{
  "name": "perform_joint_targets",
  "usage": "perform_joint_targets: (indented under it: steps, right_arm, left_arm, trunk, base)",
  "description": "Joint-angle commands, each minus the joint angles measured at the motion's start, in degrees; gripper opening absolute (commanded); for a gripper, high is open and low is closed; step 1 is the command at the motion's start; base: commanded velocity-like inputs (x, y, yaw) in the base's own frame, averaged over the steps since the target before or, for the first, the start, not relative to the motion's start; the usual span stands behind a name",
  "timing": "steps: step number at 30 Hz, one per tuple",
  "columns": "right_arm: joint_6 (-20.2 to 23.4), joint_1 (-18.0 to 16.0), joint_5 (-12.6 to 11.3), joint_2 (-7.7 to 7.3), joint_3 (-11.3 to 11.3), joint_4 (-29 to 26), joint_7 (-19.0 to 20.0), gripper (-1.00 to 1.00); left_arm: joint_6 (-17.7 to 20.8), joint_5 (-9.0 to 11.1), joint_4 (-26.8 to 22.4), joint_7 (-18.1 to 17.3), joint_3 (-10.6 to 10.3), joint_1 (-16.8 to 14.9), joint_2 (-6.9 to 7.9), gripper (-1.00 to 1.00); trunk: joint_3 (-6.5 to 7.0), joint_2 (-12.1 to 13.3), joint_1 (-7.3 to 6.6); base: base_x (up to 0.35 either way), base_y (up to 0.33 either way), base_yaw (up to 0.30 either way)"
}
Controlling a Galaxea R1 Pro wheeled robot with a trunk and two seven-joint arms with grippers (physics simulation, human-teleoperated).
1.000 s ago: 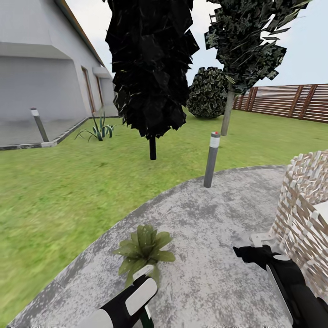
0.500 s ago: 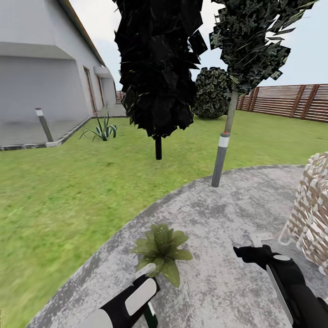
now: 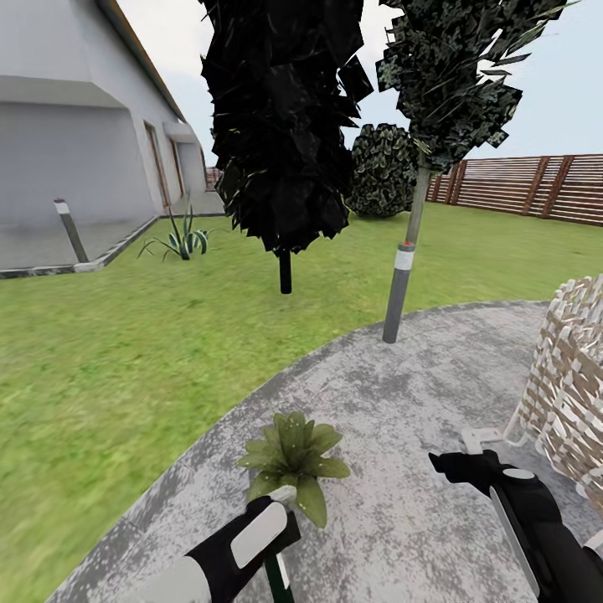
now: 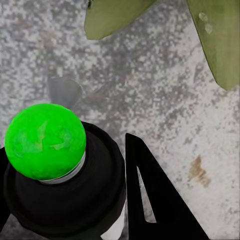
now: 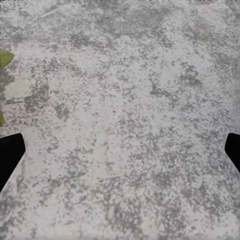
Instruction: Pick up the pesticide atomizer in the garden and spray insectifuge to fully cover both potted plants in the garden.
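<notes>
Left arm holds the atomizer over the patio, right beside a potted plant.

In the head view the left arm reaches up from the lower edge, its gripper [image 3: 272, 523] clamped on the atomizer [image 3: 276, 578], whose dark-green body hangs below the fingers; the gripper's whitish tip pokes out at the plant [image 3: 293, 456]. The left wrist view looks down on the atomizer [image 4: 62, 175], a bright green ball on a black collar, one black finger [image 4: 155, 200] beside it and the plant's leaves [image 4: 217, 40] just ahead over mottled patio [image 4: 150, 90]. The right arm stretches forward low over the patio near the wicker seat [image 3: 569, 394]; its gripper [image 5: 120, 150] is spread wide, holding nothing, fingertips at each edge.
</notes>
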Motion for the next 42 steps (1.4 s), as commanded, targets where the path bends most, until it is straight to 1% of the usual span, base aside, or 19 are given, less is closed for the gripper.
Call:
perform_joint_targets:
  steps: [1,6,11,12,14,15,16,17,18,20,22,24,25,27,29,32,38,41,42]
  right_arm:
    - [-0.01,0.00,0.00,0.00,0.00,-0.10,0.01,1.00]
    - [-0.09,0.00,0.00,0.00,0.00,-0.18,0.02,1.00]
    - [-0.09,0.00,0.00,0.00,0.00,-0.25,0.02,1.00]
    - [-0.09,0.00,0.00,0.00,0.00,-0.26,0.02,1.00]
    - [-0.09,0.00,0.00,0.00,0.00,-0.26,0.02,1.00]
    - [-0.09,0.00,0.00,-0.01,0.00,-0.26,0.02,1.00]
    - [-0.09,0.00,0.00,0.00,0.00,-0.26,0.02,1.00]
    - [-0.09,0.00,0.00,0.00,0.00,-0.26,0.02,1.00]
    - [-0.09,0.00,0.00,0.00,0.00,-0.27,0.02,1.00]
    - [-0.09,0.00,0.00,0.00,0.00,-0.27,0.02,1.00]
    - [-0.09,0.00,0.00,0.00,0.00,-0.27,0.02,1.00]
    - [-0.09,0.00,0.00,0.00,0.00,-0.27,0.02,1.00]
    - [-0.09,0.00,0.00,0.00,0.00,-0.27,0.02,1.00]
    - [-0.09,0.00,0.00,0.00,0.00,-0.27,0.02,1.00]
    - [-0.09,0.00,0.00,0.00,0.00,-0.27,0.02,1.00]
    - [-0.11,0.01,0.00,0.00,0.00,-0.27,0.02,1.00]
    - [-0.12,0.00,0.00,0.00,0.00,-0.27,0.02,1.00]
    - [-0.13,0.02,0.00,0.00,0.05,-0.27,0.02,1.00]
    - [-0.15,0.03,0.00,0.00,0.06,-0.27,0.02,1.00]
  left_arm:
    - [0.33,0.00,0.19,-0.02,0.00,-0.14,0.00,-1.00]
    - [0.53,-0.03,1.05,-0.28,-0.06,-0.56,0.00,-1.00]
    - [0.51,-0.12,4.20,-3.12,-0.07,-1.41,0.00,-1.00]
    - [0.36,-0.46,4.50,-3.42,-0.17,-1.48,0.00,-1.00]
    - [-0.06,-3.77,5.11,-4.47,-0.33,-1.53,0.05,-1.00]
    - [-0.46,-9.62,7.24,-7.48,-0.13,-1.54,0.08,-1.00]
    - [-1.01,-12.24,8.80,-9.66,-0.02,-1.54,0.05,-1.00]
    - [-1.70,-13.72,9.89,-11.09,0.03,-1.55,0.04,-1.00]
    - [-2.11,-14.50,10.50,-11.81,0.02,-1.55,0.06,-1.00]
    - [-2.13,-15.21,11.14,-12.17,-0.06,-1.55,0.45,-1.00]
    - [-1.91,-15.33,11.43,-12.10,-0.08,-1.55,0.78,-1.00]
    - [-0.83,-15.49,12.13,-12.08,-0.13,-1.82,0.93,-1.00]
    - [-0.13,-17.45,13.29,-12.41,-0.17,-2.05,0.96,-1.00]
    - [0.10,-20.64,14.13,-12.72,-0.17,-2.13,0.92,-1.00]
    - [0.39,-22.12,14.48,-13.08,-0.26,-2.16,0.90,-1.00]
    - [1.37,-22.55,15.70,-13.20,-0.34,-2.16,0.88,-1.00]
    - [1.48,-22.78,15.97,-13.24,-0.35,-2.16,0.78,-1.00]
    - [1.42,-24.45,15.29,-14.66,-0.31,-2.16,0.28,-1.00]
    - [1.42,-24.70,14.92,-14.99,-0.29,-2.16,0.21,-1.00]
  trunk:
    - [0.00,0.00,0.00]
    - [0.00,0.00,0.00]
    - [0.00,0.00,0.00]
    - [0.00,0.00,0.00]
    - [0.00,0.00,0.00]
    - [0.00,0.00,0.00]
    - [0.00,0.00,0.00]
    - [0.00,0.00,0.00]
    - [0.00,0.00,0.00]
    - [0.00,0.00,0.00]
    - [0.00,0.00,0.00]
    - [0.00,0.00,0.00]
    - [0.00,0.00,0.00]
    - [0.00,0.00,0.00]
    - [0.00,0.00,0.00]
    - [0.00,0.00,0.00]
    - [0.00,0.00,0.00]
    - [0.00,0.00,0.00]
    - [0.00,0.00,0.00]
  base:
    - [0.000,0.000,0.000]
    - [0.000,0.000,-0.125]
    - [0.000,0.000,-0.278]
    - [0.000,0.000,-0.143]
    - [0.000,0.000,-0.060]
    - [0.000,0.000,-0.015]
    - [0.000,0.000,-0.008]
    - [0.000,0.000,-0.004]
    - [0.000,0.000,-0.002]
    - [0.000,0.000,-0.001]
    - [0.000,0.000,0.000]
    - [0.000,0.000,0.000]
    - [0.000,0.000,0.000]
    - [0.000,0.000,0.000]
    - [0.000,0.000,0.000]
    - [0.000,0.000,0.000]
    - [0.000,0.000,0.000]
    - [0.000,0.000,-0.055]
    - [0.000,0.000,-0.192]
